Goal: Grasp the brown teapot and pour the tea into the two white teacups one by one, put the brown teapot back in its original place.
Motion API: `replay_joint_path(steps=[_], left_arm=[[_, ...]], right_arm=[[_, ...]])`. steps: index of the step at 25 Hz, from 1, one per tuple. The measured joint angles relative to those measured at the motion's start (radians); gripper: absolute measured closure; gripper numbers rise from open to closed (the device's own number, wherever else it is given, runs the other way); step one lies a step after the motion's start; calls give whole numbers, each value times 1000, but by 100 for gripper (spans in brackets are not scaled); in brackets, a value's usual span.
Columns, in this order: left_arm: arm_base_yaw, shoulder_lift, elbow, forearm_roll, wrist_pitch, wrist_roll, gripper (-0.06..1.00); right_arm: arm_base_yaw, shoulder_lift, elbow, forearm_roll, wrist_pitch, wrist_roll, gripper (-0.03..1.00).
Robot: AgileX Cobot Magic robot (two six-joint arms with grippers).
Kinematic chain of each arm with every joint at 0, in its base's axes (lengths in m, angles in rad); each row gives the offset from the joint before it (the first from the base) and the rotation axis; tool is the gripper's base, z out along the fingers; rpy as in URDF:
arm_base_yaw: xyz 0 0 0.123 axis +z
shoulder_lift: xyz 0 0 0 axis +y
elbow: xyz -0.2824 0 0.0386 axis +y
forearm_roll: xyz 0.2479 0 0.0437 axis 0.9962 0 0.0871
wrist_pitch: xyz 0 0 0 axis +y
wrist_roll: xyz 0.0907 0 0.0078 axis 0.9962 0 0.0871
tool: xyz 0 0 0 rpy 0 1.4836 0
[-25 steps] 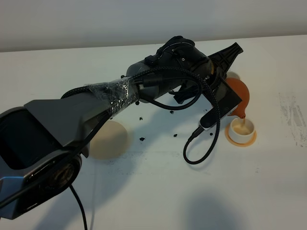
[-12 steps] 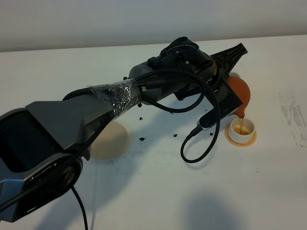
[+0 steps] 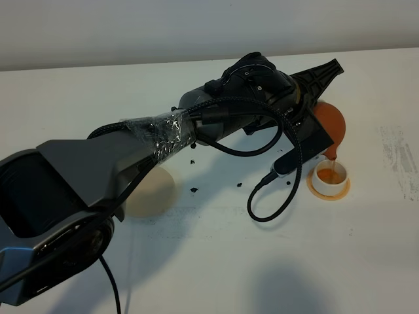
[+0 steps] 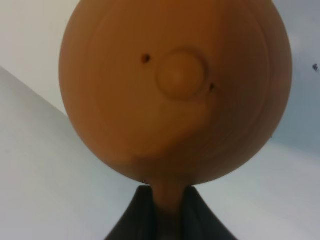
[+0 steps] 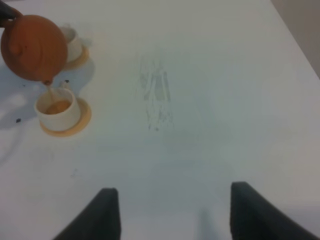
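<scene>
My left gripper (image 3: 314, 98) reaches across to the right and is shut on the handle of the brown teapot (image 3: 329, 121). The teapot is tilted, spout down, and a thin stream of tea runs into a white teacup (image 3: 328, 174) on its orange-tan coaster (image 3: 328, 190). In the left wrist view the teapot (image 4: 175, 90) fills the frame, with the gripper (image 4: 167, 210) closed on its handle. The right wrist view shows the teapot (image 5: 34, 47), the filling cup (image 5: 57, 110) and the second cup (image 5: 72, 42) behind it. The cream disc (image 3: 152, 191) lies bare. My right gripper (image 5: 175, 215) is open and empty.
A black cable loop (image 3: 275, 196) hangs from the left arm just left of the cup. Small black specks (image 3: 194, 190) lie near the disc. A scuffed grey patch (image 3: 399, 160) marks the table at the right, also seen in the right wrist view (image 5: 156, 95).
The left gripper has shifted slightly right and tipped the teapot further. The tea in the cup has turned from pale to deeper orange as it fills.
</scene>
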Motion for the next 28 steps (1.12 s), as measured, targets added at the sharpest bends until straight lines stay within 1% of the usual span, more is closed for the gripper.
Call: replay_joint_path(steps=[6,16,28], left_arm=[[0,0,0,27,-9,0,85],[0,0,0,49,-29,-3,85],[0,-1,0,61,-48,-5,85]], right_arm=[[0,0,0,0,0,0,49],[0,0,0,0,0,0,49],[0,0,0,0,0,0,49]])
